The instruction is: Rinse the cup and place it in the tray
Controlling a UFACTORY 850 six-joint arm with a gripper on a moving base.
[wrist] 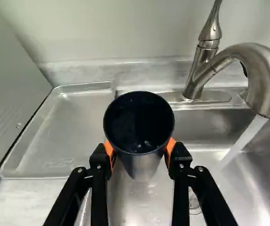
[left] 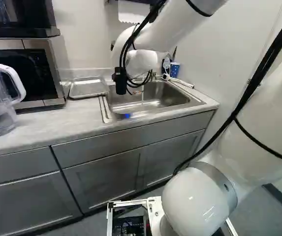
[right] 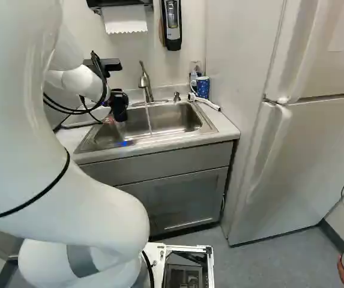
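In the right base view my gripper (right: 111, 116) is over the sink's near-left part, left of the faucet. The wrist view shows the gripper (wrist: 139, 153) shut on the dark blue cup (wrist: 142, 162), an orange pad against either side. The cup's open mouth faces the wrist camera, and small wet glints show inside. It hangs at the sink's edge beside the metal tray (wrist: 59, 134), apart from the faucet's stream. Nothing lies on the tray (left: 88, 87), which stands on the counter between sink and microwave.
Water runs from the curved faucet (wrist: 262, 70) into the sink (left: 150, 98). A blue patterned cup (right: 203, 87) and a white hose-like item (right: 205, 102) stand beyond the sink's corner. The microwave (left: 32, 69) and a clear pitcher (left: 0, 98) flank the counter.
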